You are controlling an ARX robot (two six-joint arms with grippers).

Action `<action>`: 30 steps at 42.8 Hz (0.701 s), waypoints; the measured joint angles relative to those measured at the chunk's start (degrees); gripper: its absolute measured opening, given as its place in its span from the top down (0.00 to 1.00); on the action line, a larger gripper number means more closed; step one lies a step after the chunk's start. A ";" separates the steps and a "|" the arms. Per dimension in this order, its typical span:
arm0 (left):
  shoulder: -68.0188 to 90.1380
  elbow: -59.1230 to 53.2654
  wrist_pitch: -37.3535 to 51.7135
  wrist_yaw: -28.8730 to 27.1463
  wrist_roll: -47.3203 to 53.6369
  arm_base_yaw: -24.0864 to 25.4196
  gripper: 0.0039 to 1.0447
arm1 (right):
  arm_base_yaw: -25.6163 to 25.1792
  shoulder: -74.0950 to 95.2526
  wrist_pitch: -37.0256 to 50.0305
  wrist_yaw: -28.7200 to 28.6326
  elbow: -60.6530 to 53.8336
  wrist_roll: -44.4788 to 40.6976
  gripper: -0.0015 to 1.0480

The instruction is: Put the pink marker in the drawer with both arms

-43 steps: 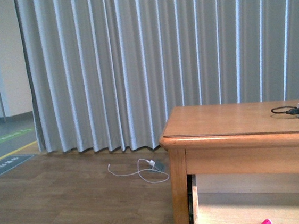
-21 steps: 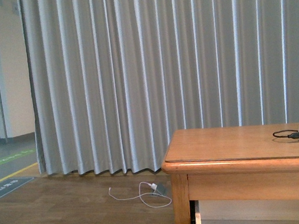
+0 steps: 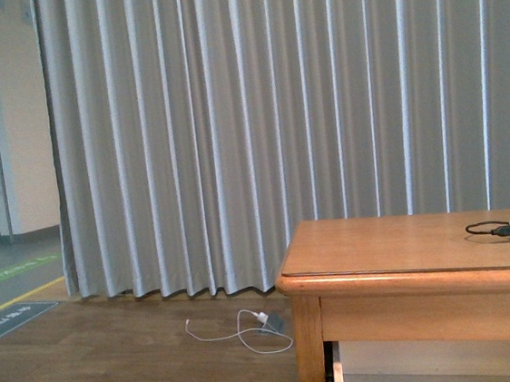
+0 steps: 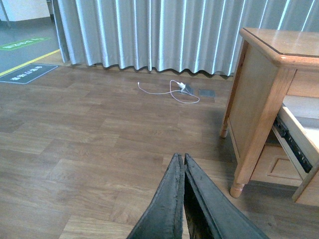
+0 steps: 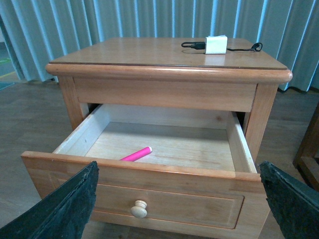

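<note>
The marker (image 5: 136, 154) is seen lying in the open drawer (image 5: 199, 196), the right end effector (image 5: 178, 172) spread empty, the left end effector (image 4: 183, 162) pressed together; only closing is judged left.

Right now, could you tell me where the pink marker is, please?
In the right wrist view, the pink marker lies flat on the floor of the open drawer, close behind its front panel; the front view does not show it.

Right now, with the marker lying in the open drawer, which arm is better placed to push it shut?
Probably the right: the right gripper, open, squarely faces the drawer front. The left gripper, shut, points at floor beside the dresser.
</note>
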 joint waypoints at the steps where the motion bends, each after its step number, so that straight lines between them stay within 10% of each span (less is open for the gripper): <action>1: -0.52 0.00 -0.50 0.00 0.00 0.00 0.96 | 0.00 0.00 0.00 0.00 -0.02 0.00 0.08; 30: -13.66 0.02 -14.05 0.04 0.09 0.00 0.96 | 0.02 -0.02 0.00 0.00 -0.02 0.00 0.08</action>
